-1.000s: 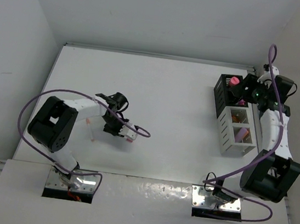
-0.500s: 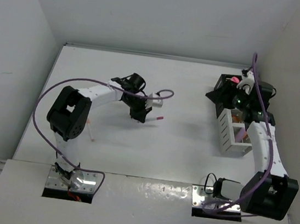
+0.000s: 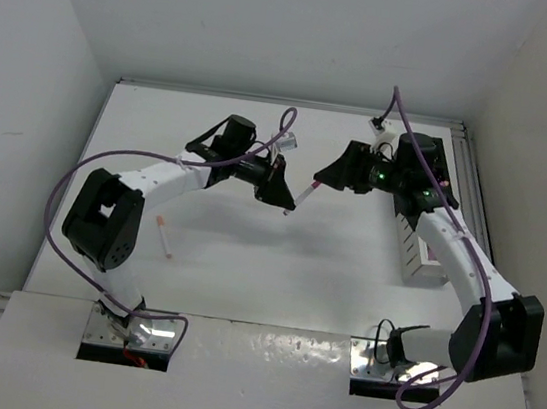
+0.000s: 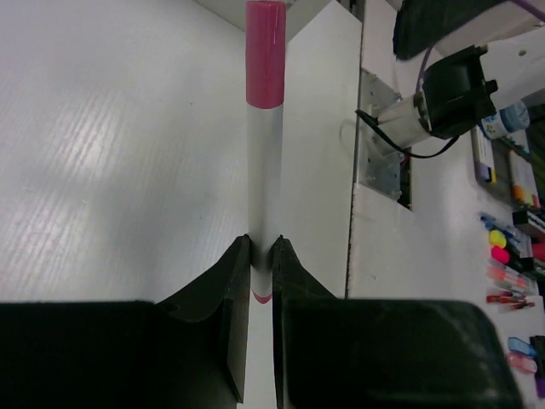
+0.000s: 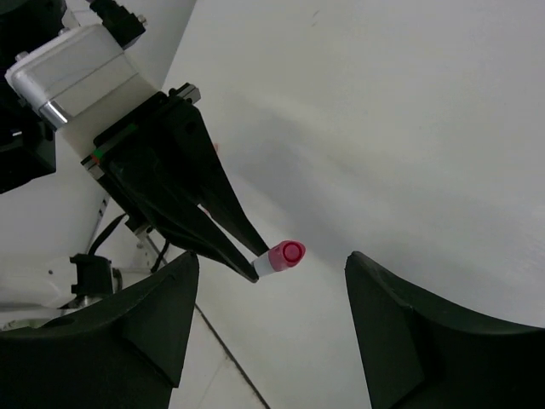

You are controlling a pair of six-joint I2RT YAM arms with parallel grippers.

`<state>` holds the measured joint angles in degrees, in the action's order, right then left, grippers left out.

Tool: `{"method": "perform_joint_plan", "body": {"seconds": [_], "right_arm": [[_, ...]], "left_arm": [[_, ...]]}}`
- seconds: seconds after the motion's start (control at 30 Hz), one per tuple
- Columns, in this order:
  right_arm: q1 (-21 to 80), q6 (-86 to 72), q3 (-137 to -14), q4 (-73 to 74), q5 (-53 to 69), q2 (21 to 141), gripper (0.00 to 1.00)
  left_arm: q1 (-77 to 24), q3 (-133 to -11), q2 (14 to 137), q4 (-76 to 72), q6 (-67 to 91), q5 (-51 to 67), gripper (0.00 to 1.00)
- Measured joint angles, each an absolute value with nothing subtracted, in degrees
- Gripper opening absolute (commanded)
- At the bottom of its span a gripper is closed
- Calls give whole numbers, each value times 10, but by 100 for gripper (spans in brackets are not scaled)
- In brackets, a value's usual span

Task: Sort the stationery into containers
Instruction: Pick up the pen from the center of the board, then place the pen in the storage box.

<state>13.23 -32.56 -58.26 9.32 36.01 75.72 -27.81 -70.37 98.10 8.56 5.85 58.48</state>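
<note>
You look at a white table point(image 3: 324, 282) enclosed by plain grey walls point(image 3: 277, 23) on its left, far and right sides. Even light falls from above, and shadows on the tabletop are soft.

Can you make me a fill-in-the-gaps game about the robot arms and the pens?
1. The left gripper is shut on a white pen with a ____ tip.
2. The right gripper, facing that pen, is ____.
3. Another pen lies on the ____.
Missing words: pink, open, table.
</note>
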Motion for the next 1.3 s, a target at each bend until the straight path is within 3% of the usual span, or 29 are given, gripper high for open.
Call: {"method": "perform_joint_plan", "body": {"seconds": [0.17, 0.23, 0.27, 0.3, 0.37, 0.4, 0.43, 0.47, 0.5, 0.53, 0.57, 0.63, 0.67, 0.73, 1.03, 1.3], "right_arm": [[162, -341, -588, 86, 358, 783, 65], [171, -345, -593, 85, 355, 794, 59], [175, -346, -595, 84, 354, 799, 52], [178, -347, -596, 81, 352, 802, 32], [183, -349, -598, 77, 349, 807, 15], [184, -352, -599, 76, 344, 808, 5], [185, -356, -599, 74, 345, 809, 1], [186, -359, -600, 74, 345, 809, 0], [185, -360, -601, 74, 345, 809, 0], [185, -360, -602, 74, 343, 809, 0], [183, -359, -602, 74, 342, 809, 0], [170, -358, -602, 74, 342, 809, 0], [157, -357, -603, 75, 341, 808, 0], [117, -345, -605, 81, 341, 806, 0], [-72, -170, -650, 113, 221, 781, 0], [-138, -102, -706, 105, 133, 832, 0]], "left_arm": [[-277, -696, 980, 59, 101, 605, 0], [-277, -696, 980, 50, 110, 609, 0], [-277, -696, 979, 47, 114, 611, 0], [-277, -696, 979, 44, 117, 612, 0], [-277, -695, 977, 40, 121, 614, 0], [-277, -694, 975, 39, 123, 616, 12], [-277, -692, 972, 37, 122, 615, 23], [-277, -690, 970, 36, 121, 615, 34], [-277, -690, 968, 37, 119, 615, 51], [-276, -690, 965, 39, 112, 614, 58], [-275, -689, 962, 48, 110, 612, 76], [-269, -688, 955, 63, 98, 604, 81], [-261, -688, 951, 74, 90, 599, 96], [-240, -690, 946, 98, 67, 583, 100], [-141, -706, 909, 238, -26, 412, 100], [-98, -661, 809, 276, -37, 253, 100]]}}
